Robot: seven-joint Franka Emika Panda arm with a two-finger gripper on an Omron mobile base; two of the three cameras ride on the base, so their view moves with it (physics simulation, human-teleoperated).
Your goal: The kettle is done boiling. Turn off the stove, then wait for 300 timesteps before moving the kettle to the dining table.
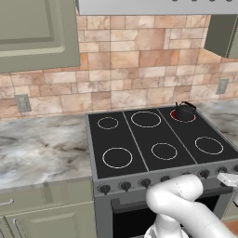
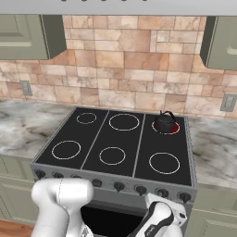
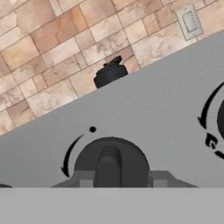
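At the bottom centre of the hand view, I find the end effector (image 3: 117,179) set squarely against a knob (image 3: 110,162) on the grey front panel of the stove (image 1: 153,139). One pale finger (image 3: 85,178) stands to each side of the dark round knob, and the knob's raised grip bar runs straight up the frame between them. I judge the jaws partly closed and seated around that bar; whether the pads actually press it I cannot tell from this angle. A curved arrow and a dot are printed on the panel just upper left of the knob, marking the turning sense. A second knob (image 3: 221,120) shows at the right edge of the same view.

The kettle (image 2: 165,122) lies beyond and above the end effector, on the back right burner (image 2: 165,128), which glows red in both base views, so I take the heat to be on and the first step of the task unfinished. In the hand view the kettle appears above the panel edge, upper centre, against the tiled wall. The kettle stands upright, spout and handle intact, well apart from the end effector.

The coming move, as I judge it, is a rotation of the knob about its own axis, not a reach. The wrist (image 2: 159,220) sits low at the stove front, lower right of the right base view. The risk I note is slip on the bar if the grip is loose.
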